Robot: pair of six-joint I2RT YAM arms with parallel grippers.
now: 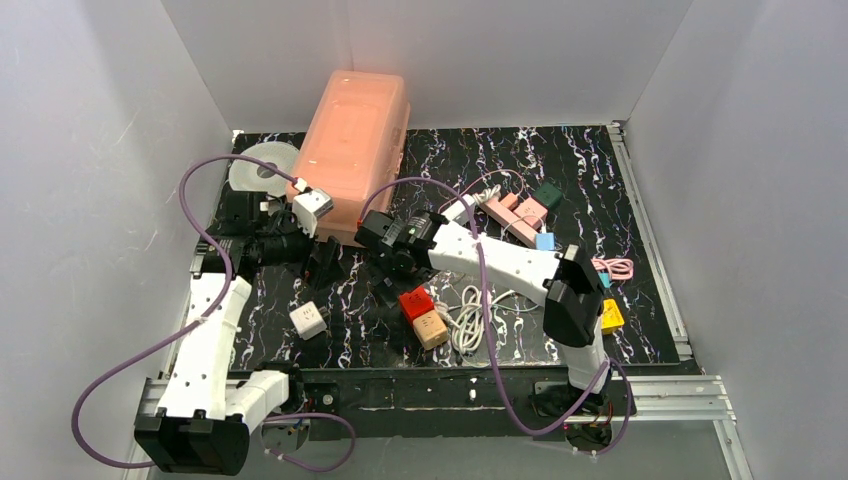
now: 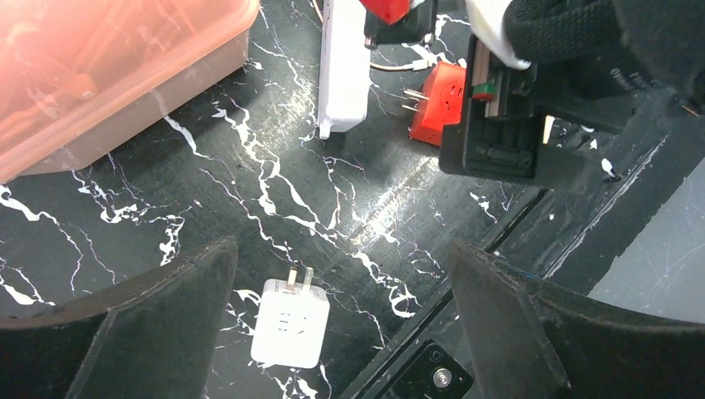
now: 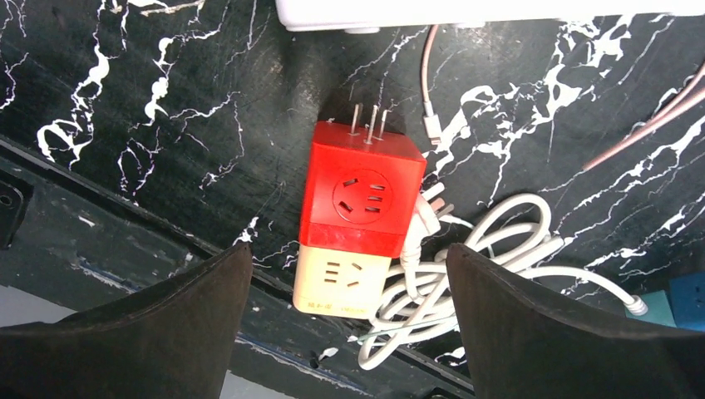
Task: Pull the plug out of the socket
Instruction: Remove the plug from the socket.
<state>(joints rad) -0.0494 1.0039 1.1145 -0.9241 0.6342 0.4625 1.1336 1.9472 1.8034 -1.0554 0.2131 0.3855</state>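
Prongs (image 3: 368,125) of the red plug cube (image 3: 362,195) lie bare on the table (image 3: 125,100), just clear of the white power strip (image 3: 499,10). Both arms' jaws hang wide apart and empty, so the pull is still to be done.

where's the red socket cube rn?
The red socket cube lies centre-front in the top view, flush against the beige cube, with the white cable coil on its right.

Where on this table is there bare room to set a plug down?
Free: the far right corner between green cube and right rail; the near strip between white charger and red cube. Crowded: around the white cord coil.
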